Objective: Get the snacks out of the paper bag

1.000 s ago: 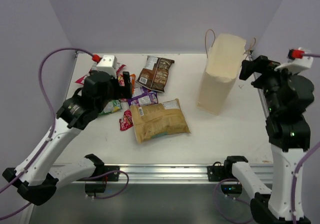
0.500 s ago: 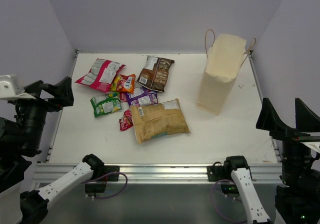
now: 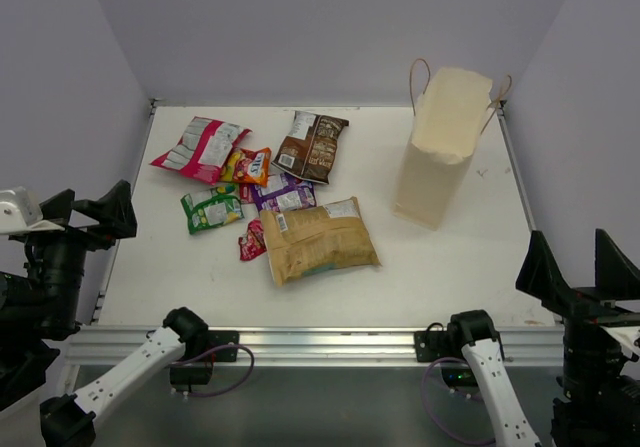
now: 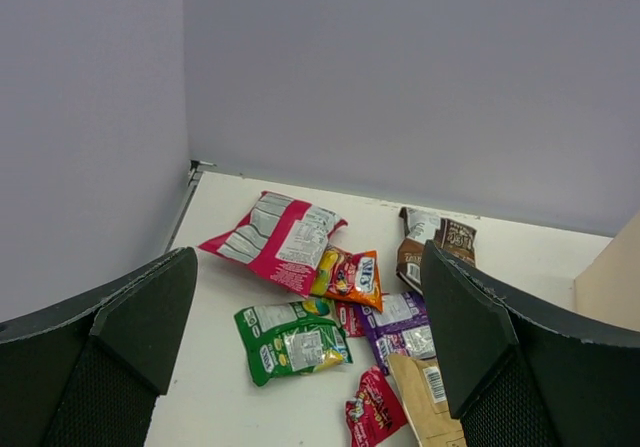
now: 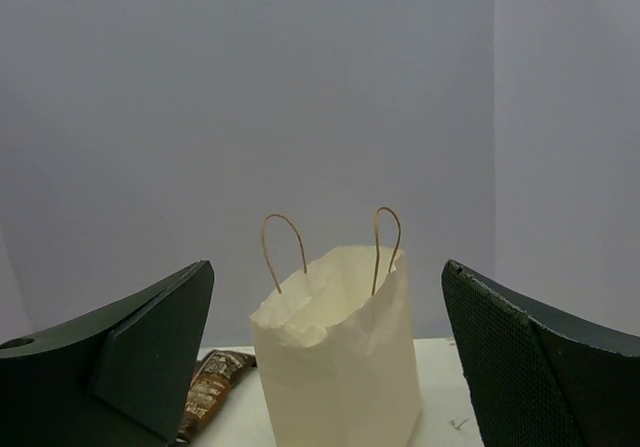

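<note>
Both arms have pulled back off the table (image 3: 450, 267) since 1 s ago. The left gripper (image 3: 95, 202) now sits at the left edge of the top view and the right gripper (image 3: 567, 242) at the lower right; the packets and bag have not shifted. Each gripper has its 2 fingers spread wide with nothing between them.

The paper bag (image 3: 440, 152) stands upright at the upper right, mouth up, its 2 string handles raised. The snacks lie outside it, clustered left of centre:
- pink-white bag (image 3: 202, 147) at the upper left of the cluster
- orange packet (image 3: 252, 165) just beside it
- brown bag (image 3: 312, 145)
- green packet (image 3: 210, 210)
- purple packet (image 3: 282, 197)
- small pink packet (image 3: 252, 239), touching the large tan-yellow chip bag (image 3: 318, 239)
</note>
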`<state>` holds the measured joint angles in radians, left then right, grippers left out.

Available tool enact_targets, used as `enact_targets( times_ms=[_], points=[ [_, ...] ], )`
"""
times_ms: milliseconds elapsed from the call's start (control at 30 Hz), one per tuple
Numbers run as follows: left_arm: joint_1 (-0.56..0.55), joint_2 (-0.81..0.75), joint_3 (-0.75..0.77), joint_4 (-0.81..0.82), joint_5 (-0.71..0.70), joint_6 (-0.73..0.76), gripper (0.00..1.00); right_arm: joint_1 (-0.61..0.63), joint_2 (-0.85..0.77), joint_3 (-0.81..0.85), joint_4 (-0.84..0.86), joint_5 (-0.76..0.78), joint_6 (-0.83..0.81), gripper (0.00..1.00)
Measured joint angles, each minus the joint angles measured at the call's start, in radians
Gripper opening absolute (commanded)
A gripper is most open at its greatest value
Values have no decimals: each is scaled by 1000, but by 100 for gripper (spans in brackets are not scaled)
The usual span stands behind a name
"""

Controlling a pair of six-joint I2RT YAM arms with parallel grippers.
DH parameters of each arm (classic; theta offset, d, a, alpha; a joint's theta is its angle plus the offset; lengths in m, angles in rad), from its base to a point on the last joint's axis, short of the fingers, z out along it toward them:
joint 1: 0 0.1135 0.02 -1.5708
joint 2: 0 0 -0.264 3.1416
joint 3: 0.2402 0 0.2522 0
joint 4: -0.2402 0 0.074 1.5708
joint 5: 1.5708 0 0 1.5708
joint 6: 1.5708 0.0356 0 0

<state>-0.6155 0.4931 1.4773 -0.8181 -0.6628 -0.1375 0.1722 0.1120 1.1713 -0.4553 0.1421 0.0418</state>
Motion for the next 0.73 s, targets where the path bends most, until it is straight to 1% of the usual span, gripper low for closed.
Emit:
enact_targets(
  times_ms=[533,733],
  points=[
    [0,-18,-129,17,-10,-36,100,3,6,-11,-1,-26,25,99],
    [0,2,-173,18,16,-54,100,3,6,-11,-4,-37,38,99]
  ],
)
